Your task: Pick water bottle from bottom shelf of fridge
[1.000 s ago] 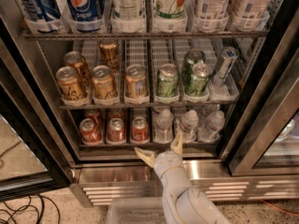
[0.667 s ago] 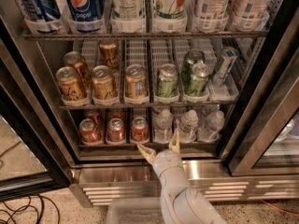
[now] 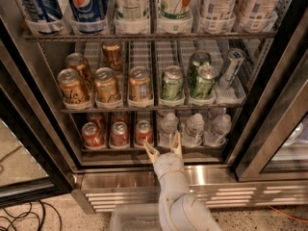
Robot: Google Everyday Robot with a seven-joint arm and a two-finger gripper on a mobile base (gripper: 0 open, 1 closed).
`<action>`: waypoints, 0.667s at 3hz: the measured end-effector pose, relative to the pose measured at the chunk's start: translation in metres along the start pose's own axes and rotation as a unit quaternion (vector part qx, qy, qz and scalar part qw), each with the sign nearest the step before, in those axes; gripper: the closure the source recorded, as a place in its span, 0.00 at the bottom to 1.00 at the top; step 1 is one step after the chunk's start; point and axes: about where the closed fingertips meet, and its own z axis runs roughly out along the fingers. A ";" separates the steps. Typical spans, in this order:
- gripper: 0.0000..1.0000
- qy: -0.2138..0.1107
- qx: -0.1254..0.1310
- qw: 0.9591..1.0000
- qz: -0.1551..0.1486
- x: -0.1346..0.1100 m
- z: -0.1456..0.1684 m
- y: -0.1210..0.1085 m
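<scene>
The fridge (image 3: 269, 105) stands open before me, with black-framed doors either side. Its bottom shelf (image 3: 159, 150) holds three red cans (image 3: 119, 134) on the left and three clear ribbed water bottles with white caps on the right: left bottle (image 3: 168, 127), middle (image 3: 193, 128), right (image 3: 219, 127). My white gripper (image 3: 164, 147) is at the shelf's front rail, fingers spread open and empty. It points up between the rightmost red can (image 3: 143, 132) and the left bottle, touching neither.
The rack above holds gold cans (image 3: 107, 84) and green cans (image 3: 172, 82). The top rack holds large Pepsi cans (image 3: 86, 6) and others. A louvred steel grille (image 3: 240, 194) runs below. A plastic bin (image 3: 134, 219) sits by my arm. Cables (image 3: 24, 215) lie lower left.
The gripper has moved slightly forward at the front rail of the bottom shelf, closer to the left bottle. Its fingers stay open.
</scene>
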 end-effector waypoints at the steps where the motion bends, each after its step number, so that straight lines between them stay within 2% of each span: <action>1: 0.24 -0.010 0.032 0.999 -0.012 0.001 0.003 -0.002; 2: 0.24 -0.016 0.063 0.998 -0.027 0.003 0.005 -0.007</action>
